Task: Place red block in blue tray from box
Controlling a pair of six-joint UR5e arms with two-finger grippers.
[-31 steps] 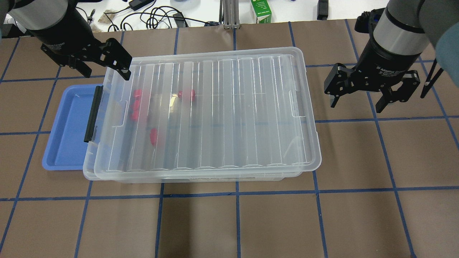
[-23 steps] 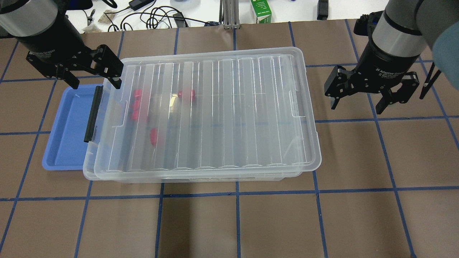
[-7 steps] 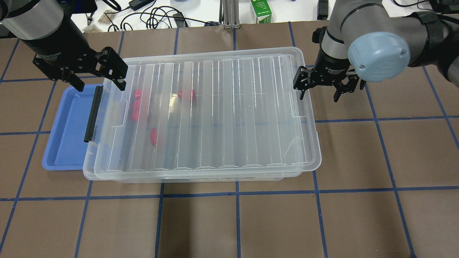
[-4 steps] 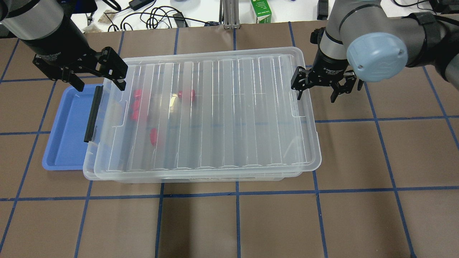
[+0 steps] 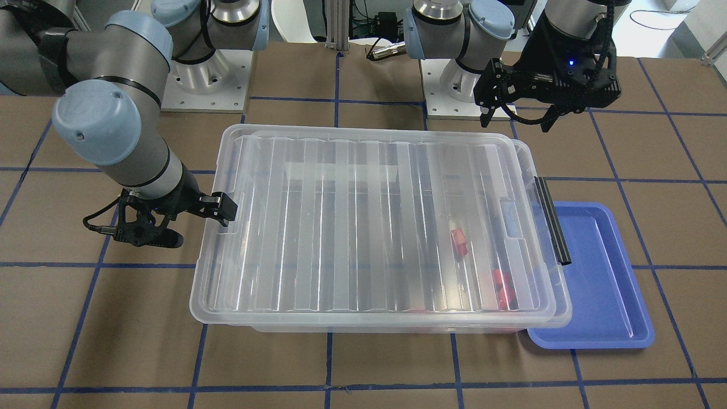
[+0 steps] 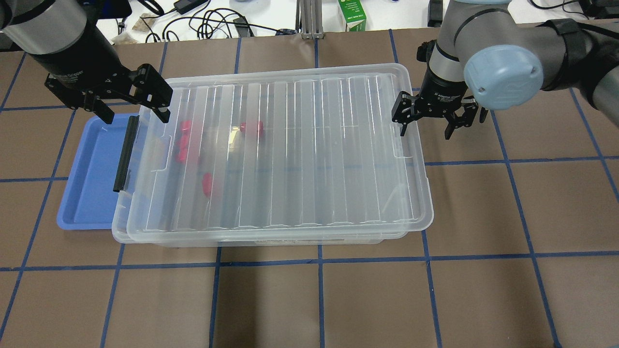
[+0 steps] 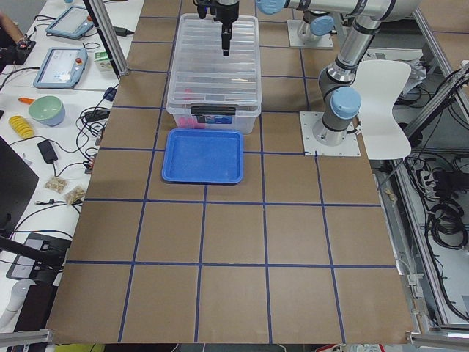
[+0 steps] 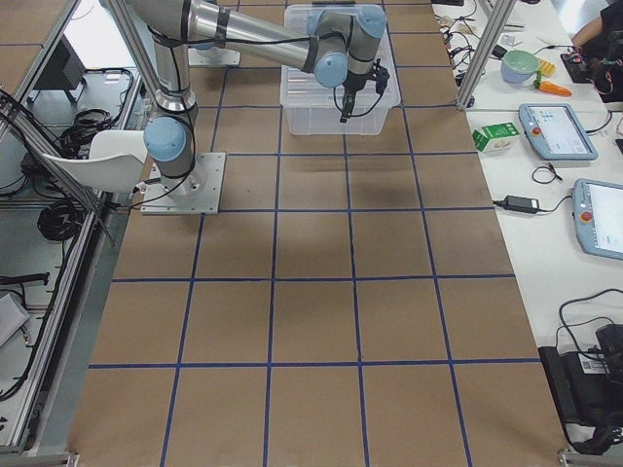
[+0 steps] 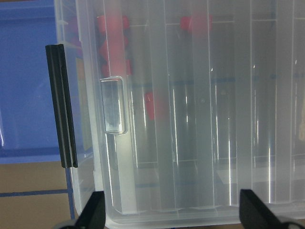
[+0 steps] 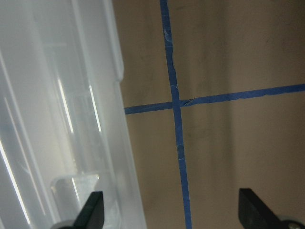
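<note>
Your right hand [image 6: 424, 133], spread and empty, has swung in to straddle the box [image 6: 119, 228]'s right rim, while your left hand [image 6: 135, 116], also spread, waits at the tray [image 6: 92, 169] end, so lifting the lid [image 6: 314, 145] looks next; the red block [image 6: 252, 127] lies inside.

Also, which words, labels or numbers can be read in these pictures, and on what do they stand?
No text can be read with certainty.
Right gripper: white print on its black body, too small to read.
Left gripper: white print, also too small.
Green carton: white print, blurred.
Box and blue tray: no text seen.
</note>
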